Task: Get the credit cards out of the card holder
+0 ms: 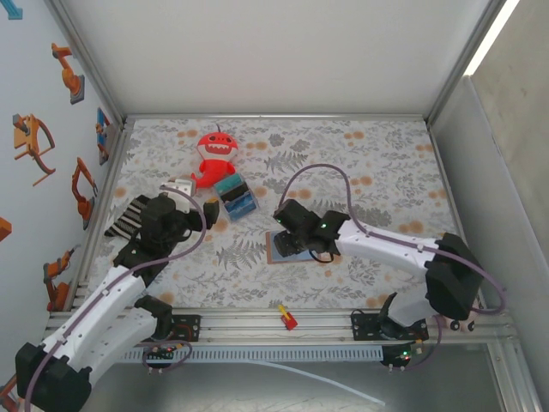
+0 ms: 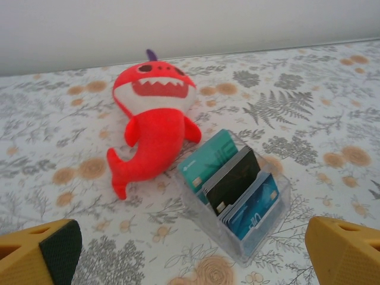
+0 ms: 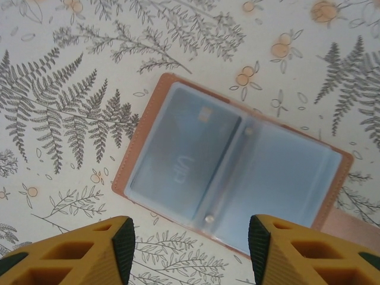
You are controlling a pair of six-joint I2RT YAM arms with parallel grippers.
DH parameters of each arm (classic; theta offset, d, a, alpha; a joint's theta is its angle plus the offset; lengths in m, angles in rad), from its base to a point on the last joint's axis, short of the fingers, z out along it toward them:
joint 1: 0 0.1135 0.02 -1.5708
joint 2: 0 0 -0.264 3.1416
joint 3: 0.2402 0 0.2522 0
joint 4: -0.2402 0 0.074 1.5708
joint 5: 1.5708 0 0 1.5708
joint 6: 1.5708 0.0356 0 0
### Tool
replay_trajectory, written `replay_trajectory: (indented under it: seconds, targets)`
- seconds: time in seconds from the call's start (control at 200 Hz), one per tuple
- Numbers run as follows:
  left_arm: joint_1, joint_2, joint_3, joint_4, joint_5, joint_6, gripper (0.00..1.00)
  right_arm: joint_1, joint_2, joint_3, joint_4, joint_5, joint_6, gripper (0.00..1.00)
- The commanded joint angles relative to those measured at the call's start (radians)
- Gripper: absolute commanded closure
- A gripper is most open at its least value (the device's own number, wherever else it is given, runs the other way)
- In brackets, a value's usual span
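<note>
While right hand (image 3: 191, 246) hangs above open card holder (image 3: 231, 172), left hand (image 2: 193, 255) gapes

Plush toy (image 1: 216, 154) sits toward the back of the counter (image 1: 386, 172), with a little tray (image 2: 261, 234) just beside it, front-right, and cards (image 2: 228, 178) standing on edge in it. The card holder (image 3: 231, 178) lies opened flat nearer the middle, right of the tray and closer to the arms, one card (image 3: 184, 148) tucked in a pocket

White walls (image 1: 274, 51) enclose a fern-patterned tabletop (image 1: 386, 172).
</note>
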Motion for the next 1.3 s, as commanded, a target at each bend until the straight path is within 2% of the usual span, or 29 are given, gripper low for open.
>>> replay_trajectory:
  seconds: [0.0,0.185,0.526,0.952,1.297]
  targets:
    - [-0.002,-0.045,-0.014,-0.066,-0.081,-0.093,0.03,0.025,0.082,0.064,-0.031,0.012,0.023,0.47]
    - [-0.001,-0.068,-0.029,-0.12,-0.121,-0.111,0.03,0.043,0.206,0.128,-0.045,-0.006,0.014,0.47]
    - [-0.002,-0.034,-0.033,-0.131,-0.143,-0.108,0.03,0.045,0.329,0.171,-0.05,-0.027,0.019,0.47]
    - [-0.002,-0.01,-0.009,-0.139,-0.135,-0.099,0.03,0.044,0.358,0.154,-0.071,0.017,0.028,0.47]
    - [-0.002,-0.023,0.004,-0.157,-0.118,-0.099,0.03,0.043,0.356,0.129,-0.056,0.01,0.03,0.56]
